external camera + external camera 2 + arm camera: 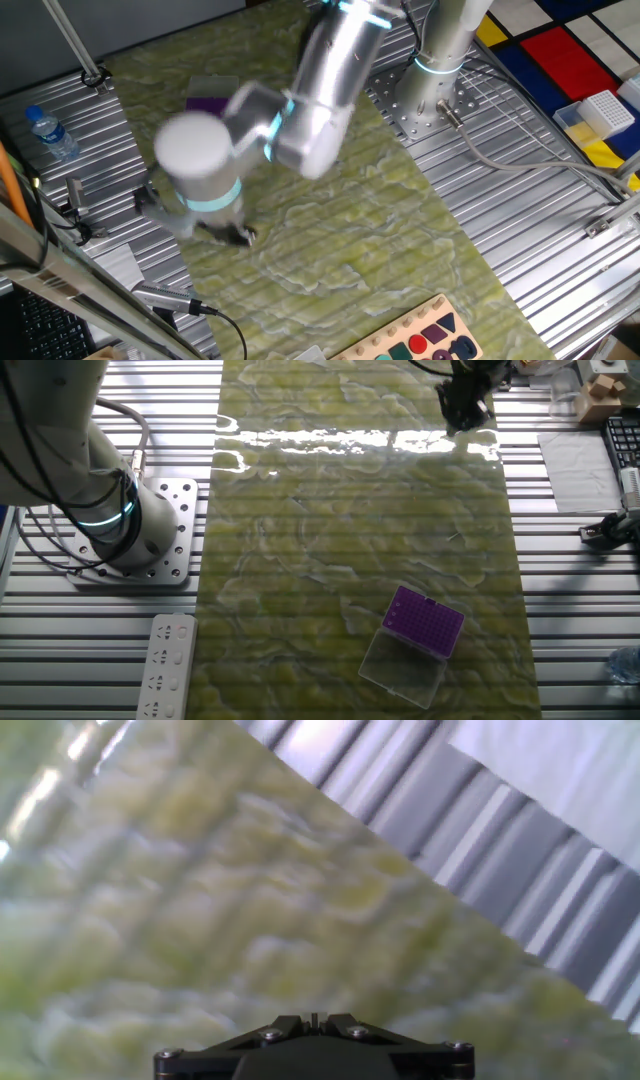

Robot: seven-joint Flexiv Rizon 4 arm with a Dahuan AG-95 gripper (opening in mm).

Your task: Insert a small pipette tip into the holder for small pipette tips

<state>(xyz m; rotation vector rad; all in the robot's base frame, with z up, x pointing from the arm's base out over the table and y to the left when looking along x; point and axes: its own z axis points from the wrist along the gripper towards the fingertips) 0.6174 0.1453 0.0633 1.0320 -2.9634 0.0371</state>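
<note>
**Me:** My claw [466, 412] sits at the top right of the other fixed view, above the green mat [350, 540]. It's together, but I can't tell whether a tip is in it.

**Partner:** And the holder?

**Me:** The purple holder [425, 621] lies lower right, well apart. I judge I'm in transit; next I need to line up over its holes.

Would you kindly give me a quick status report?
Pincer at mat's far edge, closed, unclear whether it holds anything. Purple holder open, lid beside it, far from pincer. Nothing between them.
</note>
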